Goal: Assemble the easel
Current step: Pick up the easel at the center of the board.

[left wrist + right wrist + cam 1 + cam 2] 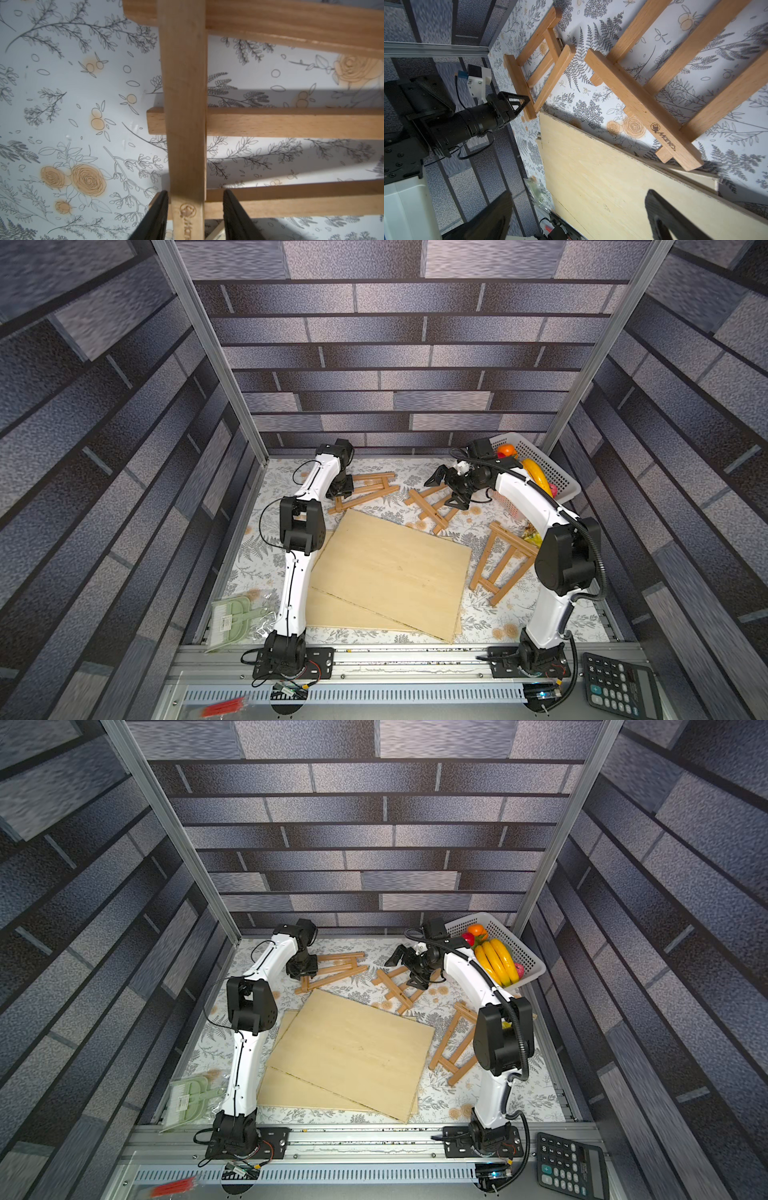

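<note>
- Pale plywood boards (390, 572), two sheets stacked a little askew, lie flat in the middle of the flowered table cover (490, 626); every place below is given from them.
- Just past the plywood's far edge, on the left arm's side, lies one wooden easel frame (368, 489), flat on the cover.
- The left gripper (195, 197) is down over that frame's end nearest the plywood. Its jaws straddle the stamped crossbar (184, 104). One finger (160, 209) sits right at the bar's edge, and a gap shows between the bar and the other finger, so the bar is bracketed but not clamped.
- Beyond the plywood's far corner on the right arm's side lies a second easel frame (432, 506), its stamped bar end just beside the plywood's edge.
- The right gripper (448, 489) hangs above this second frame with its jaws spread wide and nothing between them.
- A third easel frame (500, 562) lies alongside the plywood's edge on the right arm's side, partly hidden by that arm.
- Well beyond the plywood, in the far corner behind the right arm, stands a white perforated basket (559, 475) holding bananas (496, 961) and an orange (477, 930).
- Off the plywood's near corner on the left arm's side lies a green dustpan set (232, 616) in a clear bag.
- In front of the plywood, past the metal rail, sit a black calculator (619, 689) and a bundle of red ties (222, 707).
</note>
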Motion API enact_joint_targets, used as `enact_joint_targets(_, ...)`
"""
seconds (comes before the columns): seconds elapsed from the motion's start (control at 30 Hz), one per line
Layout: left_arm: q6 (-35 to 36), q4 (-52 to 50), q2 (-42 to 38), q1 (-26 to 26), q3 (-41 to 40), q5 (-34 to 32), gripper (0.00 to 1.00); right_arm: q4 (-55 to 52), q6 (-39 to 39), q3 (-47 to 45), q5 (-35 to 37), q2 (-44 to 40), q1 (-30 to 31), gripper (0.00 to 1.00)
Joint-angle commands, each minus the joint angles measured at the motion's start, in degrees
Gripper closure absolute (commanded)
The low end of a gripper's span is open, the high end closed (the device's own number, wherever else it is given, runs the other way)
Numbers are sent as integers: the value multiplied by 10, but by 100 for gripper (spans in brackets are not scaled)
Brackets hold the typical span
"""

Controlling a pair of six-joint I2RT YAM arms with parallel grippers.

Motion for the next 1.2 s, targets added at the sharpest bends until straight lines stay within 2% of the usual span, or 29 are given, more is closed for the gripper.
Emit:
enact_joint_targets(0.0,-13,-42,14,-5,34,-22,56,-19,-5,22,-13,14,1,0)
enact_joint_targets(0.13,-14,-52,28,-3,41,-24,57,-20,-6,38,-16,27,2,0)
enact_joint_targets(0.27,-17,-50,32,-3,42,-20,72,-20,-7,45,-17,33,2,0)
enact_joint_targets(0.47,-21,-64,43,-1,60,-19,75,-18,-8,33,-20,27,2,0)
enact_joint_targets(0.6,-26,-70,31,8,59,-16,93,-7,-14,21,-20,14,4,0)
enact_joint_targets(0.67,-26,-69,16,12,60,-14,97,-1,-17,19,-20,9,6,0)
enact_joint_targets(0.97,-41,-75,-80,57,54,55,99,57,4,21,-20,-2,32,0)
enact_joint_targets(1.17,-77,-54,-168,103,1,139,99,115,31,16,-13,2,58,0)
